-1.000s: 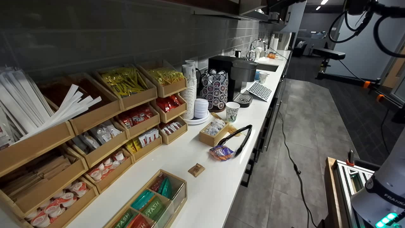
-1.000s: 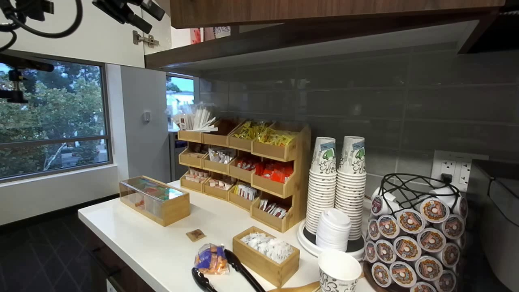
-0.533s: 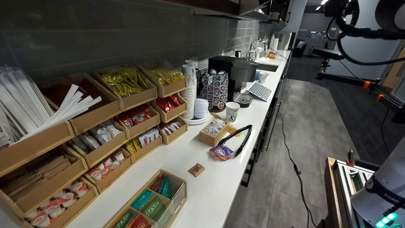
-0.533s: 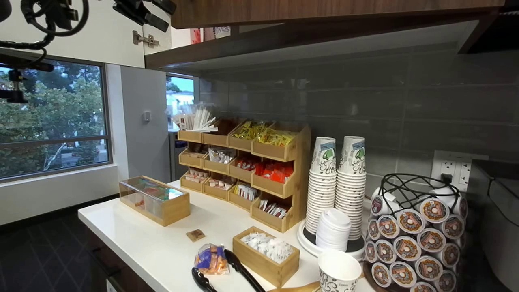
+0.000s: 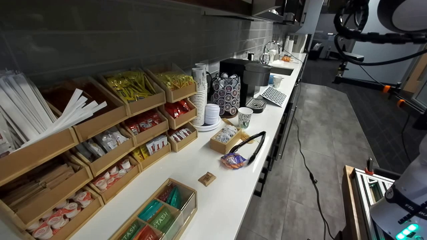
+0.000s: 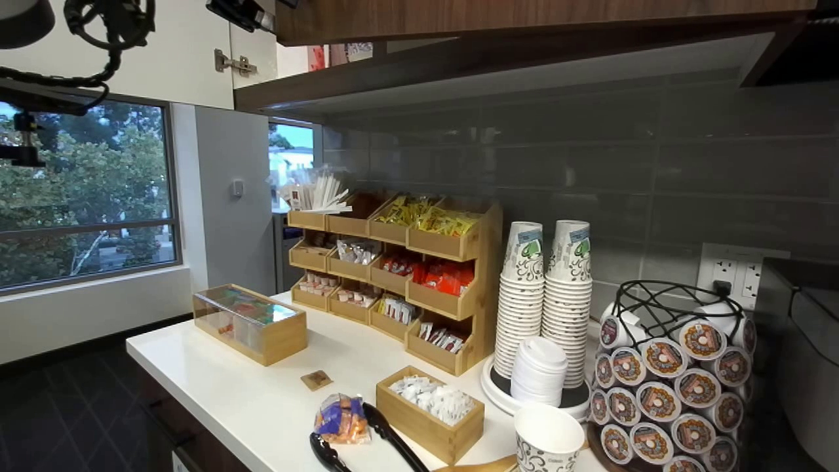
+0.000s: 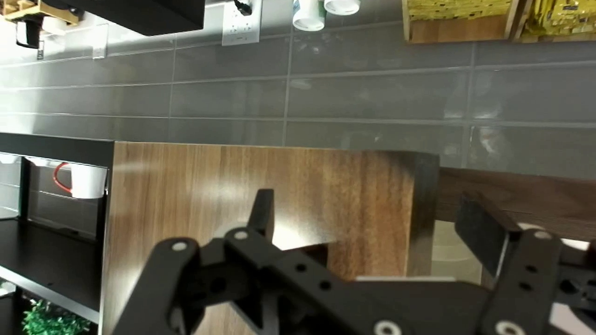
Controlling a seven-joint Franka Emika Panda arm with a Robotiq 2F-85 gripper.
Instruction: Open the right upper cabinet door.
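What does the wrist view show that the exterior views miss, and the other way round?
Only the wrist view shows the green plant and the full open gap of the gripper.

Only the exterior views, both of them, show the black tongs, wooden tea box and snack bag.

All three share the stacked paper cups, yellow packets and gray tiled wall; the brown cabinet door appears in the wrist view and in an exterior view.

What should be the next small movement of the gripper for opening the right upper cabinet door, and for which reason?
I would probably ease the gripper slightly forward, so one finger might slip behind the free edge of the wood-grain upper cabinet door. That door stands ajar, the jaws are spread, and in the wrist view the fingers appear on either side of this edge.
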